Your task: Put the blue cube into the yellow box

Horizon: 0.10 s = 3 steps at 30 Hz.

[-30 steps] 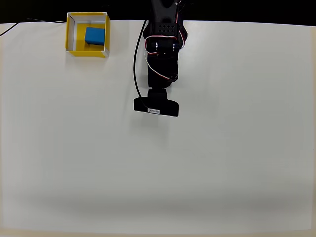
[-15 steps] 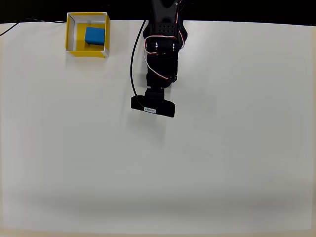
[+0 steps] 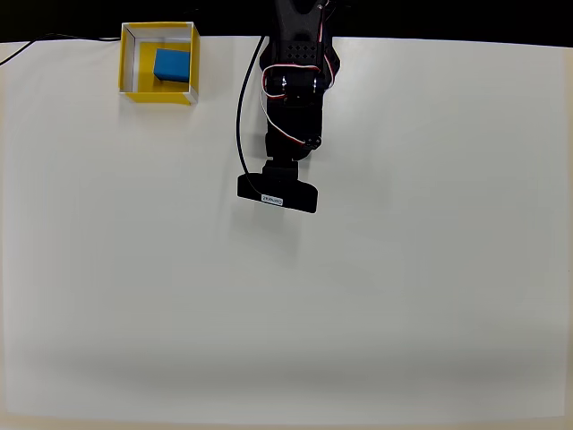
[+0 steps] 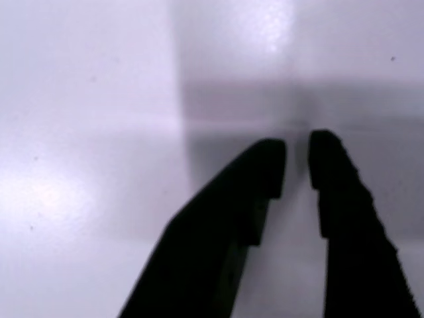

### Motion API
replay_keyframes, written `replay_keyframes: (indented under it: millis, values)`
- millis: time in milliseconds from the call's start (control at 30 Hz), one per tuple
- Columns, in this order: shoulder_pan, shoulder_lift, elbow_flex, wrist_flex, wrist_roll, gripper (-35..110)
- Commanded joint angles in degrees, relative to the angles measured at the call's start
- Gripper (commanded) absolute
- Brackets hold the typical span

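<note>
1. One small, solid, bright-blue cube with matte faces (image 3: 171,64) was seen in the overhead view, resting inside the box, toward the box's right wall and upper half as pictured.
2. One small, square, open-topped yellow box with thin whitish rims (image 3: 131,88) was seen near the top left corner of the table, just below the table's far edge.
3. One black robot arm (image 3: 294,98) was seen reaching down the picture from the top edge, near the middle, well apart from the yellow box and to its right.
4. A black camera block bearing a small white label (image 3: 277,194) was seen at the arm's lower end, tilted slightly; the fingers beneath it were hidden in the overhead view.
5. One gripper (image 4: 296,163) was seen in the wrist view, with two dark fingers (image 4: 228,218) counted; the tips were held a narrow gap apart, with nothing between them, above bare table and their own shadow.
6. One black cable (image 3: 241,116) was seen running alongside the arm on its left, and red-and-white wires (image 3: 288,134) were looped over the arm's body.
7. One plain white table surface (image 3: 376,296) was seen beneath everything, with a second thin black cable (image 3: 31,44) crossing its top left corner.
</note>
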Motion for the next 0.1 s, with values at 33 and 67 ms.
replay_keyframes:
  millis: [33,67]
  values:
    - [-0.26,1.14,1.49,0.62,0.00,1]
    - [-0.26,1.14,1.49,0.62,0.00,1]
